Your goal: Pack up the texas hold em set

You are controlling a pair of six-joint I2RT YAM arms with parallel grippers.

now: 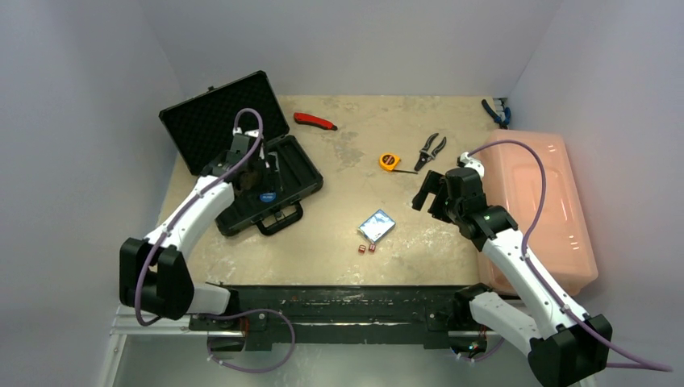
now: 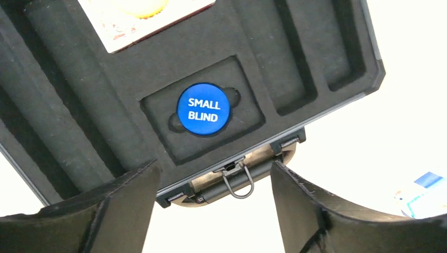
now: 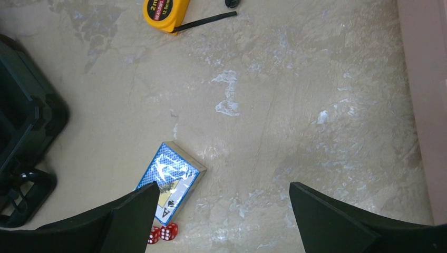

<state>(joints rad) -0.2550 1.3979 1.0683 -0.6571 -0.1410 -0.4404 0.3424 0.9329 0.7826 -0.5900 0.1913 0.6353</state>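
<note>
The black briefcase (image 1: 218, 121) lies open at the back left, lid up and foam base (image 2: 68, 105) showing. A blue disc (image 2: 203, 109) marked SMALL BLIND rests in a foam recess. My left gripper (image 2: 215, 168) hangs open just above it (image 1: 265, 195), nothing between its fingers. At the top edge sits a red-patterned card box (image 2: 137, 29) with an orange round thing on it. The blue card deck (image 1: 377, 225) lies mid-table with two red dice (image 1: 366, 248) beside it. My right gripper (image 3: 224, 185) is open above the table, the deck (image 3: 171, 179) and dice (image 3: 163, 233) by its left finger.
A yellow tape measure (image 1: 389, 161) and black pliers (image 1: 431, 151) lie behind the deck. A red utility knife (image 1: 314, 121) is near the back wall. The pink bin (image 1: 536, 201) fills the right side, blue-handled pliers (image 1: 496, 111) behind it. The briefcase handle (image 1: 280, 219) sticks out toward me.
</note>
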